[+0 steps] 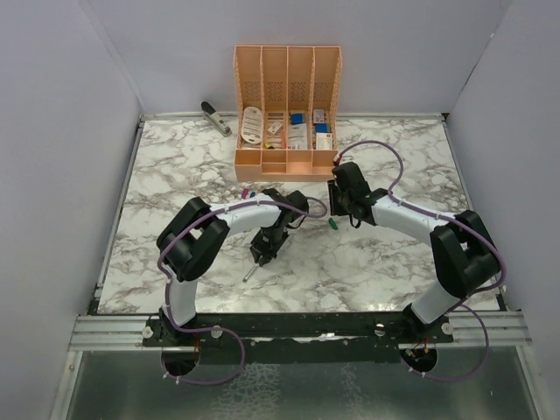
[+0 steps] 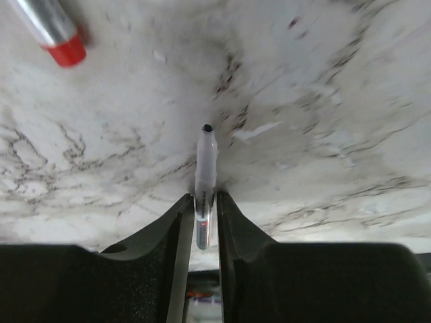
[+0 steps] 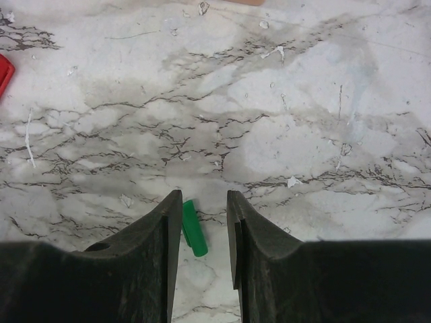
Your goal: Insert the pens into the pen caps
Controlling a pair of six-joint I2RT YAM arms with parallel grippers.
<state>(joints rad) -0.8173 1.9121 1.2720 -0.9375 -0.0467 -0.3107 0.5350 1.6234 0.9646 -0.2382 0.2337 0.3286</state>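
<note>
My left gripper (image 2: 205, 196) is shut on a thin silver-grey pen (image 2: 205, 168), whose dark tip points away from the jaws over the marble. In the top view that pen (image 1: 251, 271) slants down from the left gripper (image 1: 261, 256) toward the table. A second pen with a red cap (image 2: 59, 37) on it lies at the upper left of the left wrist view. My right gripper (image 3: 204, 195) is open and low over the table, with a green pen cap (image 3: 194, 227) lying flat between its fingers, close to the left one. The top view shows this green cap (image 1: 333, 225) by the right gripper (image 1: 339, 217).
A peach desk organiser (image 1: 287, 114) stands at the back centre, and a grey stapler (image 1: 215, 118) lies to its left. Small coloured pieces (image 1: 246, 192) lie beside the left forearm. A red object (image 3: 3, 70) shows at the left edge of the right wrist view.
</note>
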